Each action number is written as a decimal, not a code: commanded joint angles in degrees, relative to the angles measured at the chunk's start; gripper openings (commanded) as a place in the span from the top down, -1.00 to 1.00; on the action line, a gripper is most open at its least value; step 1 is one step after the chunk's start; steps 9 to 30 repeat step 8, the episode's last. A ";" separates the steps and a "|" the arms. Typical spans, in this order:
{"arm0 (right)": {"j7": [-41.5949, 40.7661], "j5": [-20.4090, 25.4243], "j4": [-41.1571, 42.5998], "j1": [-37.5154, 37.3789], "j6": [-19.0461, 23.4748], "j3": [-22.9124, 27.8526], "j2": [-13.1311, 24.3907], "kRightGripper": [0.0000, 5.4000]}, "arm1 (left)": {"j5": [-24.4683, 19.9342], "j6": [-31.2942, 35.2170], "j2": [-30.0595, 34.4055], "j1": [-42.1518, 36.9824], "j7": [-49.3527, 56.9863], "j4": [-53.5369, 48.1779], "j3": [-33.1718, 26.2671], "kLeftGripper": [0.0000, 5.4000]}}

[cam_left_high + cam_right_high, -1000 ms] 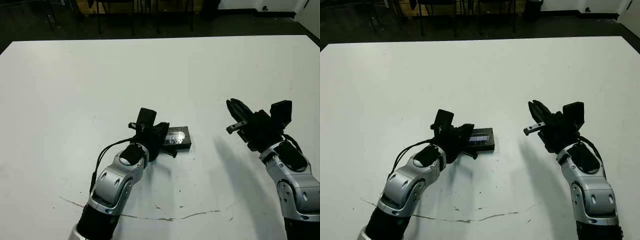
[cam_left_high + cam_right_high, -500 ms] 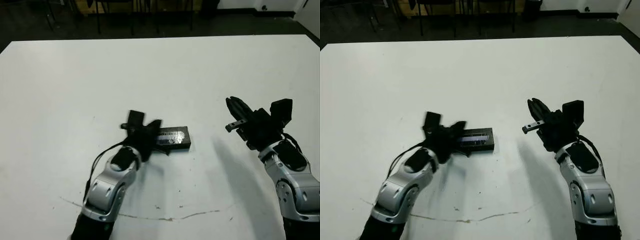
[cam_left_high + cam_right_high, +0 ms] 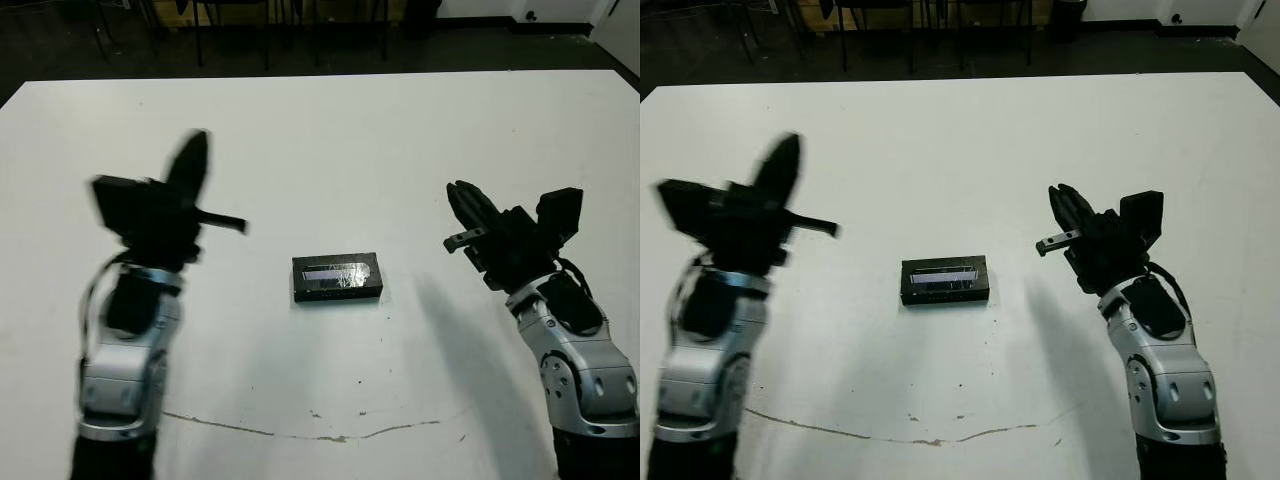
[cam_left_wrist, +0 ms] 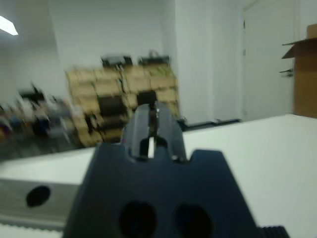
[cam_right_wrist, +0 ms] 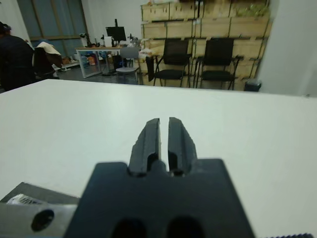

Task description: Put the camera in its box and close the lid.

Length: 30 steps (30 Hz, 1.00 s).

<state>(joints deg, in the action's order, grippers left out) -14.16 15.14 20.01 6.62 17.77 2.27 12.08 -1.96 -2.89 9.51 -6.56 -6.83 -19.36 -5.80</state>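
Observation:
A small black box [image 3: 337,291] lies in the middle of the white table, closed by the lid [image 3: 338,269] with its silvery strip facing up. The camera is hidden from view. My left gripper [image 3: 195,152] is raised well off the table at the left, far from the box and blurred; in the left wrist view its fingers [image 4: 143,124] are pressed together with nothing between them. To the right of the box my right gripper [image 3: 460,195] hovers above the table, its fingers [image 5: 151,136] slightly apart and empty.
A thin brown crack line [image 3: 330,436] runs across the table [image 3: 400,140] near its front edge. Black chairs [image 5: 173,62] and wooden shelves stand beyond the far edge. A person [image 5: 15,57] is at the back of the room.
My left arm has lifted off the box and swung up and to the left, uncovering the closed box. The right gripper has barely moved.

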 commanded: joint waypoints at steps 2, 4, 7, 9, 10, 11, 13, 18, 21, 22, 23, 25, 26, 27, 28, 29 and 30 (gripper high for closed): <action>3.36 -5.75 -1.39 1.04 -3.80 -2.37 -1.59 1.00 | 1.11 -6.32 1.15 1.63 1.72 7.50 -3.70 1.00; 4.98 -7.97 -1.92 1.44 -5.17 -3.04 -2.47 1.00 | 0.10 -7.66 0.59 2.33 2.69 9.77 -5.49 1.00; 6.53 -9.99 -2.48 1.92 -5.61 -3.59 -3.39 1.00 | -1.79 -7.19 -1.35 3.33 5.25 11.32 -7.81 1.00; 6.64 -10.19 -2.78 2.09 -5.72 -3.57 -3.56 1.00 | -2.54 -6.64 -2.03 3.58 5.92 11.28 -8.27 1.00; 6.64 -10.19 -2.78 2.09 -5.72 -3.57 -3.56 1.00 | -2.54 -6.64 -2.03 3.58 5.92 11.28 -8.27 1.00; 6.64 -10.19 -2.78 2.09 -5.72 -3.57 -3.56 1.00 | -2.54 -6.64 -2.03 3.58 5.92 11.28 -8.27 1.00; 6.64 -10.19 -2.78 2.09 -5.72 -3.57 -3.56 1.00 | -2.54 -6.64 -2.03 3.58 5.92 11.28 -8.27 1.00; 6.64 -10.19 -2.78 2.09 -5.72 -3.57 -3.56 1.00 | -2.54 -6.64 -2.03 3.58 5.92 11.28 -8.27 1.00; 6.64 -10.19 -2.78 2.09 -5.72 -3.57 -3.56 1.00 | -2.54 -6.64 -2.03 3.58 5.92 11.28 -8.27 1.00; 6.64 -10.19 -2.78 2.09 -5.72 -3.57 -3.56 1.00 | -2.54 -6.64 -2.03 3.58 5.92 11.28 -8.27 1.00; 6.64 -10.19 -2.78 2.09 -5.72 -3.57 -3.56 1.00 | -2.54 -6.64 -2.03 3.58 5.92 11.28 -8.27 1.00; 6.64 -10.19 -2.78 2.09 -5.72 -3.57 -3.56 1.00 | -2.54 -6.64 -2.03 3.58 5.92 11.28 -8.27 1.00; 6.64 -10.19 -2.78 2.09 -5.72 -3.57 -3.56 1.00 | -2.54 -6.64 -2.03 3.58 5.92 11.28 -8.27 1.00; 6.64 -10.19 -2.78 2.09 -5.72 -3.57 -3.56 1.00 | -2.54 -6.64 -2.03 3.58 5.92 11.28 -8.27 1.00; 6.64 -10.19 -2.78 2.09 -5.72 -3.57 -3.56 1.00 | -2.54 -6.64 -2.03 3.58 5.92 11.28 -8.27 1.00; 6.64 -10.19 -2.78 2.09 -5.72 -3.57 -3.56 1.00 | -2.54 -6.64 -2.03 3.58 5.92 11.28 -8.27 1.00; 6.64 -10.19 -2.78 2.09 -5.72 -3.57 -3.56 1.00 | -2.54 -6.64 -2.03 3.58 5.92 11.28 -8.27 1.00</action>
